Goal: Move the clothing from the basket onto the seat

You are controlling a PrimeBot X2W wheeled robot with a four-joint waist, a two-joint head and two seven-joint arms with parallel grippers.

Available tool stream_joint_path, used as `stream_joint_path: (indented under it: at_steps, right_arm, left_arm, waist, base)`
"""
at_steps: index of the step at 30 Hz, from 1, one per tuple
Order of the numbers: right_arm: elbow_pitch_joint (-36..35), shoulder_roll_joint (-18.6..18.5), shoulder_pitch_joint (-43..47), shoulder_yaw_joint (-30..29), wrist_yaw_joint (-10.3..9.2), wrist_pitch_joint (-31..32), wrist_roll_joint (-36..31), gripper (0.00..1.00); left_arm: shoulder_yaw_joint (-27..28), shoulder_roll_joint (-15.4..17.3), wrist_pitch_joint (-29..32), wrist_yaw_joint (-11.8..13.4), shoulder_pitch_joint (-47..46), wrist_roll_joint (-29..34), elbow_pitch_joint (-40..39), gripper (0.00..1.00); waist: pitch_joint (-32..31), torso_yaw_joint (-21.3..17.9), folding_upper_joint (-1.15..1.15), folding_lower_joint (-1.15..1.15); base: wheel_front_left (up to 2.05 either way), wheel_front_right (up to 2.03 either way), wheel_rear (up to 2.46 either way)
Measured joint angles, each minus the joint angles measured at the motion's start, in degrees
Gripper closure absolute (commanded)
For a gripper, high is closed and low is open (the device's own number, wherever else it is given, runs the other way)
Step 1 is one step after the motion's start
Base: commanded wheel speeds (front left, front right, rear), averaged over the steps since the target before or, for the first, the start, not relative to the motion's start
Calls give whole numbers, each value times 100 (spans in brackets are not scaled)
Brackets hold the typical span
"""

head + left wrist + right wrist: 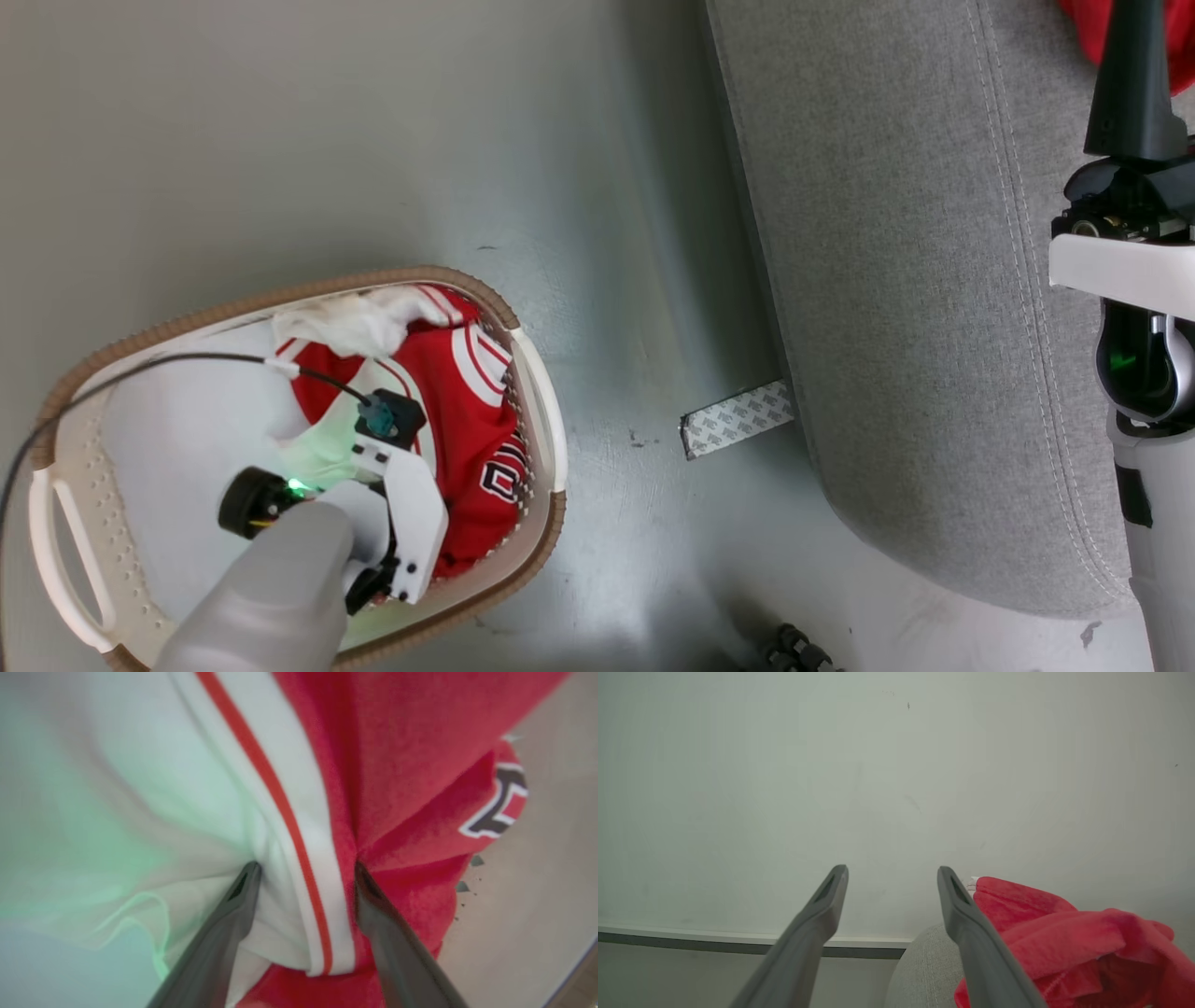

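The basket [553,439] stands on the floor at lower left in the head view. Red clothing [467,411] with white stripes and a dark logo is bunched against its right side. My left arm's wrist [401,495] reaches down into it. The left gripper [304,868] is open, its fingertips pressed into the clothing [397,765], with a white, red-striped fold between the fingers. The grey seat [896,280] lies to the right. Another red garment [1064,952] rests on the seat [924,970]. My right gripper [892,870] hangs open beside it, holding nothing.
A black cable [140,369] runs across the basket to my left wrist. A patterned grey strip [738,420] lies on the floor at the seat's base. A dark object [794,649] sits at the bottom edge. Behind the seat is a pale wall with a baseboard [714,942].
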Motion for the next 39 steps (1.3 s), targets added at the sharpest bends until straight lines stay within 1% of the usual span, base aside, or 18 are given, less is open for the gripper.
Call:
stream_joint_path:
  at_steps: [1, 2, 6, 11, 16, 19, 23, 32, 36, 39]
  right_arm:
    - [1, 7, -6, -4, 0, -1, -1, 0]
    - [5, 14, -16, -5, 0, 0, -1, 0]
    - [64, 25, -49, 12, 0, 0, -46, 0]
    - [110, -12, -53, 19, 0, -1, -102, 0]
    - [201, -167, 57, 3, 0, 0, -163, 0]
    - [290, -285, 195, 13, 0, -1, -196, 0]
    - [371, -409, 399, 22, 0, -1, -207, 0]
    - [623, -664, 1141, 137, 0, -1, -200, 0]
    - [733, -672, 1628, 311, 0, -1, -137, 0]
    - [816, -661, 1952, 368, 0, -1, -91, 0]
  left_arm:
    - [-47, 27, 0, 0, -23, -40, -8, 55]
    - [-96, 38, 0, 0, -29, -110, -27, 100]
    - [-354, 82, -34, 0, -26, -360, -131, 100]
    - [-580, 109, -286, 0, 31, -680, -194, 100]
    - [-822, -92, -766, 1, 194, -875, -231, 100]
    - [-904, -267, -1144, 1, 373, -1074, -270, 100]
    - [-1087, -397, -1596, 1, 561, -1268, -366, 100]
    - [-1347, -497, -2528, 1, 762, -1685, -671, 100]
    - [-1451, -497, -2773, 0, 804, -1717, -900, 100]
    - [-1374, -492, -2900, 0, 804, -1720, -1101, 100]
  waist:
    - [16, -10, 0, 0]
    - [23, -16, 0, 0]
    - [-40, -9, 0, 0]
    - [-261, 57, 0, 0]
    - [-680, 175, 0, 0]
    - [-1023, 278, 0, -1]
    - [-1543, 424, 0, -1]
    - [-2831, 796, 0, -2]
    - [-3373, 978, 0, -3]
    - [-3734, 1118, 0, -3]
  base:
    - [0, 0, 0]
    - [0, 0, 0]
    - [0, 0, 0]
    - [0, 0, 0]
    - [0, 0, 0]
    - [0, 0, 0]
    - [0, 0, 0]
    - [0, 0, 0]
    - [0, 0, 0]
    - [0, 0, 0]
